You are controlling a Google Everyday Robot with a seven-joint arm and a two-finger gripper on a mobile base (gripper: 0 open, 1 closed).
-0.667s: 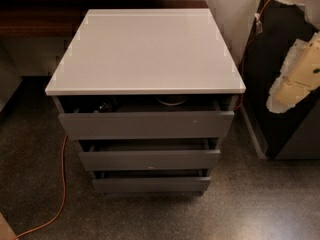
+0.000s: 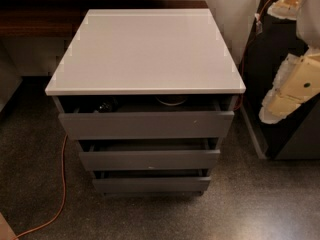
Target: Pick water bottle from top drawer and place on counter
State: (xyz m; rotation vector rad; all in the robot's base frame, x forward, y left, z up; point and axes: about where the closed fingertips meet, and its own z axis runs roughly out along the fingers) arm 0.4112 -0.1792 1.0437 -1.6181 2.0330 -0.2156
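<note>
The top drawer of the grey cabinet is pulled out a little, leaving a narrow gap under the white counter. In the left of that gap lies a dark, glinting object that looks like the water bottle, mostly hidden under the counter's edge. The rim of a round beige bowl shows in the middle of the gap. My gripper hangs at the end of the cream arm to the right of the cabinet, higher than the counter top and apart from it.
Two lower grey drawers sit slightly open. A dark brown wooden ledge runs behind on the left. A black cabinet stands on the right behind my arm. An orange cable lies on the speckled floor at the left.
The arm's lower end has dropped slightly at the right. The cabinet, drawers and their contents have not moved.
</note>
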